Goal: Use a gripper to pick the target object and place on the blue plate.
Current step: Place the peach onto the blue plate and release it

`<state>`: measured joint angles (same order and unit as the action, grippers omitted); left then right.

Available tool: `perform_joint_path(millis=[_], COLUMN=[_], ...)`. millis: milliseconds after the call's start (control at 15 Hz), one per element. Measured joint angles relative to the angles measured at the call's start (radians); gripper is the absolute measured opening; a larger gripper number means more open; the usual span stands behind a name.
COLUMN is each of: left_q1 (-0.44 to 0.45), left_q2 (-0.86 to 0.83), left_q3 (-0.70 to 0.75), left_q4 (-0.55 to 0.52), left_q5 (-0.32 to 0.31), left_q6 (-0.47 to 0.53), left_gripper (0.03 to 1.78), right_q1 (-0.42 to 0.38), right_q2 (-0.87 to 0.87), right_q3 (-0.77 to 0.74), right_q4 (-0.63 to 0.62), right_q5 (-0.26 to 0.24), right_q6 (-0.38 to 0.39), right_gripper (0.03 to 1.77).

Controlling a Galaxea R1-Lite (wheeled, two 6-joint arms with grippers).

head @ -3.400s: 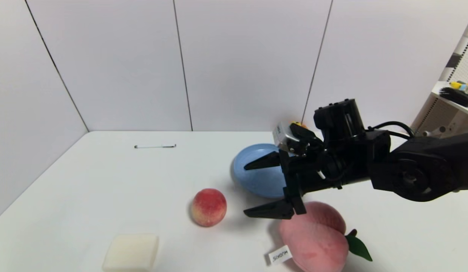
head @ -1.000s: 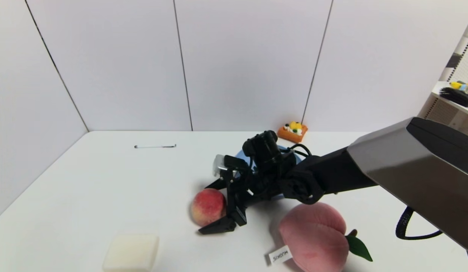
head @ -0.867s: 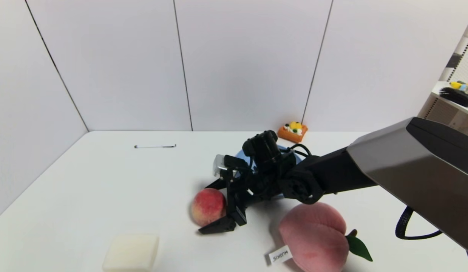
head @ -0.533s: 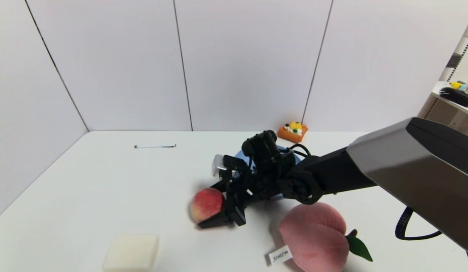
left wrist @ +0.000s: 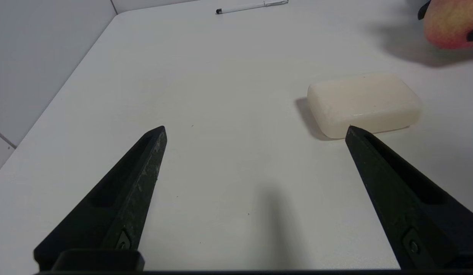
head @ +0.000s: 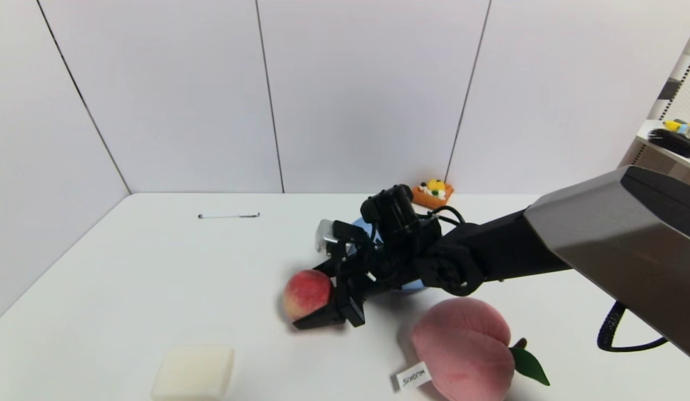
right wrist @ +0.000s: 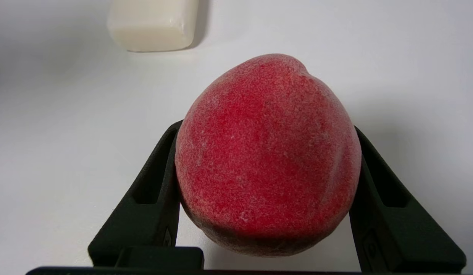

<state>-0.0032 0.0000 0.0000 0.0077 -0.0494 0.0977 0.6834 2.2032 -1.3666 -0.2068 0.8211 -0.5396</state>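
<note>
The right gripper (head: 317, 295) has just clamped onto the peach (head: 307, 293) and started lifting it off the surface (head: 155, 278). The plate (head: 411, 285), at two o'clock, comes next. The left gripper (left wrist: 255, 160) idles, jaws apart.

White table (head: 155, 267): soap (head: 193, 372), pen (head: 228, 215), plush peach (head: 463, 348)

One white tag (head: 413, 378) is attached to the pink plush peach (head: 464, 348), near the table's front edge. It carries dark lettering, seen upside down and not reliably legible. No other text observed.
</note>
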Motion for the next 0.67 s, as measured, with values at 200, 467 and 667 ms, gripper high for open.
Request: perform_joint_path(millis=[200,467,667], left_q1=[0.000,0.000,0.000], left_q2=[0.000,0.000,0.000], left_q3=[0.000,0.000,0.000], left_q4=[0.000,0.000,0.000], left_q5=[0.000,0.000,0.000], left_q6=[0.000,0.000,0.000], left_gripper=[1.69,1.69,1.69], right_q1=[-0.038,-0.149,-0.238], right_q2=[-0.071,-0.156,-0.166], right_q3=[0.029,0.084,0.087], right_q4=[0.011,0.008,-0.001], right_q5=[-0.001,0.003,0.005], right_q6=[0.004,0.005,0.004], right_gripper=[1.17,1.17,1.17])
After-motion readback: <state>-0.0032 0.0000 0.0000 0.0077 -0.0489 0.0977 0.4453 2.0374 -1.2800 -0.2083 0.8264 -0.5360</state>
